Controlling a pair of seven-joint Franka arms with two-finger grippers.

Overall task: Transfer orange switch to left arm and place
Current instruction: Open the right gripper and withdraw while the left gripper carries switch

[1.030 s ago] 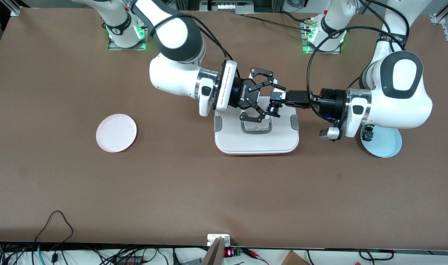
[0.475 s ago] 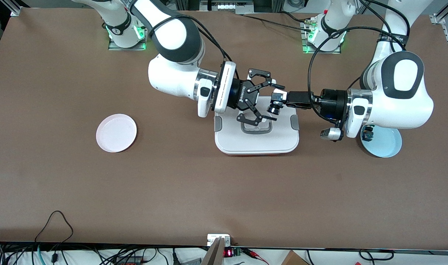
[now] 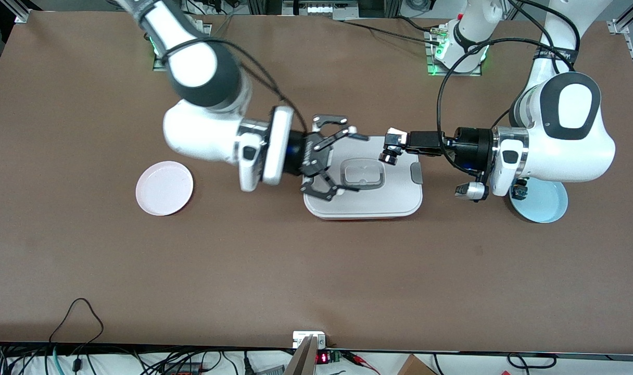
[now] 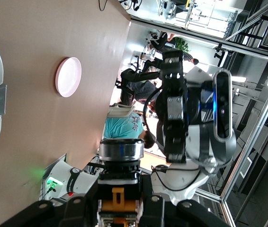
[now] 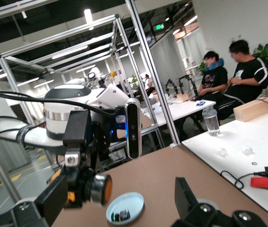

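The orange switch is a small black cylinder with an orange face, held in my left gripper, which is shut on it above the white box. In the left wrist view the switch sits between the fingers. My right gripper is open and empty over the box's end toward the right arm, apart from the switch. In the right wrist view my right gripper is open, and the switch shows its orange face, held by the left gripper farther off.
A pink plate lies toward the right arm's end of the table. A light blue plate with a small blue-and-green component lies under the left arm. The box's grey handle recess is on its lid.
My right arm has pulled back from the switch toward its own end of the table, gripper still open. My left gripper has stayed in place with the switch.
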